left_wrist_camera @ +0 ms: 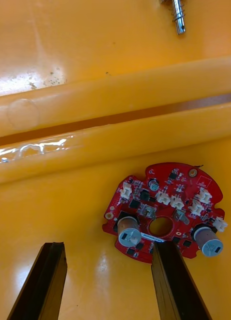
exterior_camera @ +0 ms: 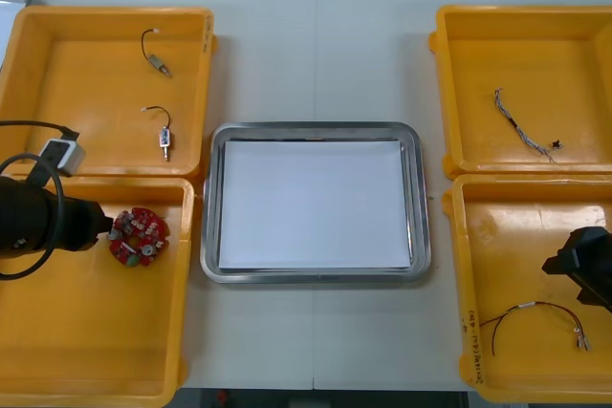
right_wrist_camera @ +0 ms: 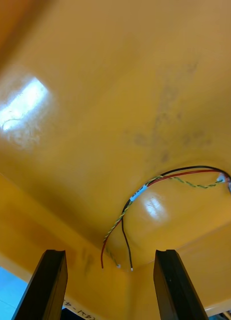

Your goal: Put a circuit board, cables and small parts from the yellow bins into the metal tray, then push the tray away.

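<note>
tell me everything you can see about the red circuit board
The red circuit board is round with a centre hole, carrying white connectors, black chips and two grey cylinders. It lies flat, parts up, in the near left yellow bin. The open left gripper hovers over it, one finger at its rim. The right gripper hangs over the near right bin.

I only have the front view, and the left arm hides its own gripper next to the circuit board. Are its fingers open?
Observer: Yes. The left wrist view shows the left gripper open, fingers apart.
Operator: Is the board between them?
Observer: No. The circuit board lies flat just ahead of one finger, off the middle of the gap.
Operator: And the right gripper?
Observer: The right gripper is open too. The loose ends of the red and yellow cable lie ahead of its gap.
</note>
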`<state>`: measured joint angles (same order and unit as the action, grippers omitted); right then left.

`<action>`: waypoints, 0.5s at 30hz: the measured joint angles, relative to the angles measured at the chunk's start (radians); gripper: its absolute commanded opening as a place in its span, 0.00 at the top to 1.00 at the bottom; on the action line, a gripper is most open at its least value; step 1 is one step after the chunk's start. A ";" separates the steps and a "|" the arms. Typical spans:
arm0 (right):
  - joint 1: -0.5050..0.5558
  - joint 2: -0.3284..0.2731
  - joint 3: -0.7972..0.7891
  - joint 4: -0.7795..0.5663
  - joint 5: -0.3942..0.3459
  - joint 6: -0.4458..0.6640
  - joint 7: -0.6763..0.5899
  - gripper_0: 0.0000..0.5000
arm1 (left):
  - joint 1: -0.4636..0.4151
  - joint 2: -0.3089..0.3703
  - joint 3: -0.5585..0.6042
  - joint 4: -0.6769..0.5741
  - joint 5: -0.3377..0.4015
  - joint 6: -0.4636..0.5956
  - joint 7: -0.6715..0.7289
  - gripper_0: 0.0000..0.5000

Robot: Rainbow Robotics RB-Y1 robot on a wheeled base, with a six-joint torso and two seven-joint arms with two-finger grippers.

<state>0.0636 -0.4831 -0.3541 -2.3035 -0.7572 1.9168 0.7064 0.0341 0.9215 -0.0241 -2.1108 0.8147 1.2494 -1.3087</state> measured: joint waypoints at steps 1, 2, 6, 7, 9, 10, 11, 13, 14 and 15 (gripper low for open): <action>0.000 0.007 0.004 0.000 0.005 0.000 -0.008 0.00 | 0.000 0.000 -0.007 0.003 -0.004 -0.006 0.000 0.00; 0.000 0.014 0.009 0.000 0.010 0.000 -0.017 0.00 | 0.000 0.000 -0.014 0.007 -0.006 -0.015 0.000 0.00; 0.001 0.046 0.023 0.000 0.035 0.000 -0.105 0.00 | 0.000 0.000 -0.041 0.022 -0.012 -0.047 0.000 0.00; 0.001 0.053 0.026 0.001 0.041 0.000 -0.120 0.00 | 0.000 0.000 -0.048 0.025 -0.016 -0.055 0.000 0.00; 0.003 0.063 0.030 0.006 0.053 0.000 -0.124 0.00 | 0.000 0.000 -0.061 0.032 -0.024 -0.068 0.000 0.00; 0.005 0.066 0.033 0.012 0.057 0.000 -0.124 0.00 | 0.000 0.000 -0.068 0.036 -0.028 -0.073 0.000 0.00; 0.007 0.068 0.038 0.019 0.061 0.000 -0.124 0.00 | 0.000 0.000 -0.076 0.040 -0.034 -0.076 0.000 0.00; 0.012 0.070 0.049 0.036 0.071 0.000 -0.124 0.00 | 0.000 0.000 -0.088 0.047 -0.046 -0.080 0.000 0.00; 0.016 0.071 0.055 0.043 0.077 0.000 -0.124 0.00 | 0.000 0.000 -0.095 0.049 -0.053 -0.084 0.000 0.00; 0.019 0.071 0.062 0.051 0.083 0.000 -0.124 0.00 | 0.000 0.000 -0.102 0.051 -0.059 -0.088 0.000 0.00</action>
<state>0.0824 -0.4123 -0.2925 -2.2527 -0.6739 1.9168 0.5823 0.0340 0.9215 -0.1263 -2.0596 0.7556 1.1611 -1.3086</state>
